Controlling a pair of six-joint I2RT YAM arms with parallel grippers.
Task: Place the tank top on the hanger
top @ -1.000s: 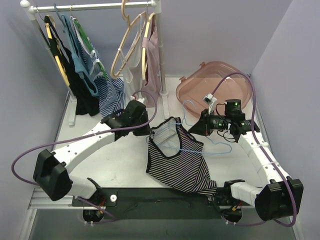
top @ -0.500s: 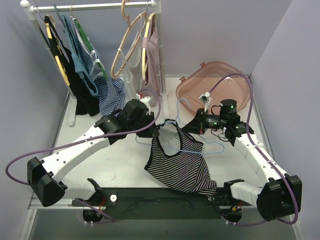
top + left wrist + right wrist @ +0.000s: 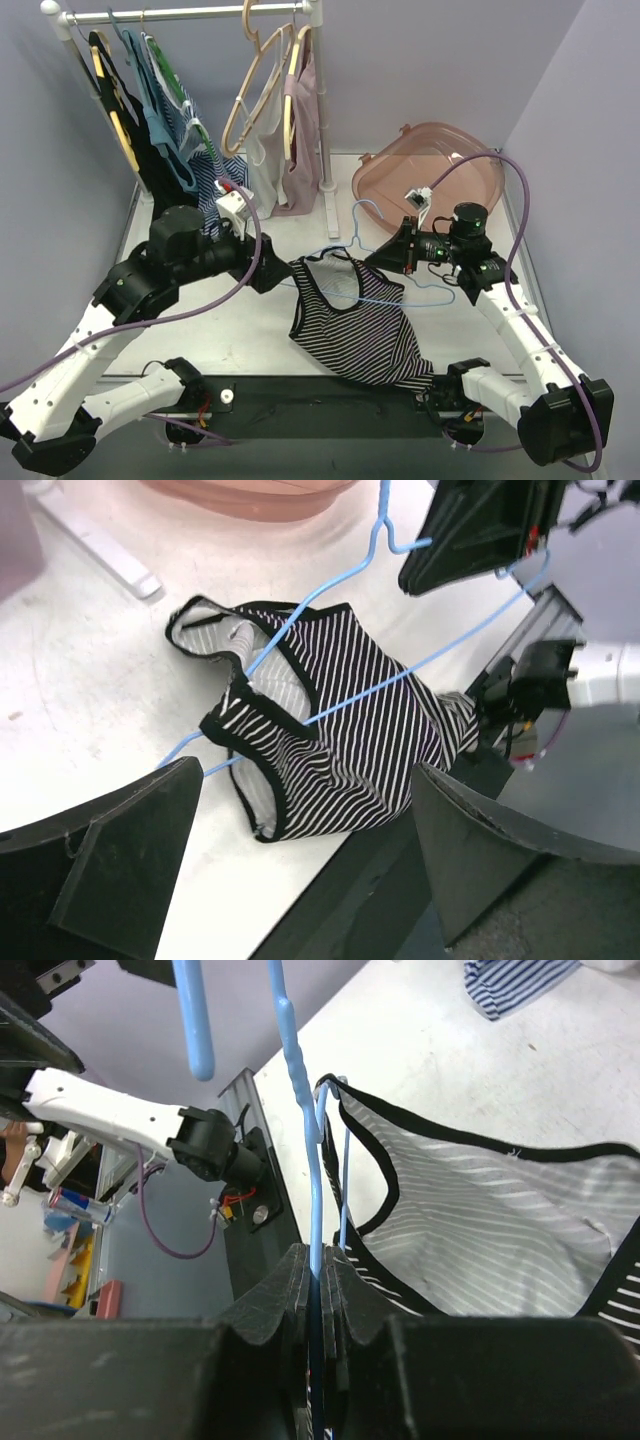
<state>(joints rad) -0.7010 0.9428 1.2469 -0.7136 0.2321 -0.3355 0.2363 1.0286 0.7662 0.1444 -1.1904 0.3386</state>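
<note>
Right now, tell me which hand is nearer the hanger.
Right. The right hand is shut on the hanger; the left hand is open beside its other end, gripping nothing.

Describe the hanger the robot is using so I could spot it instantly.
Look at the middle of the white table, where a black-and-white striped tank top lies. Partly threaded into it is the hanger, pinched by the right gripper. It is thin pale-blue rod, unlike the thick tan wooden hangers on the back rail.
</note>
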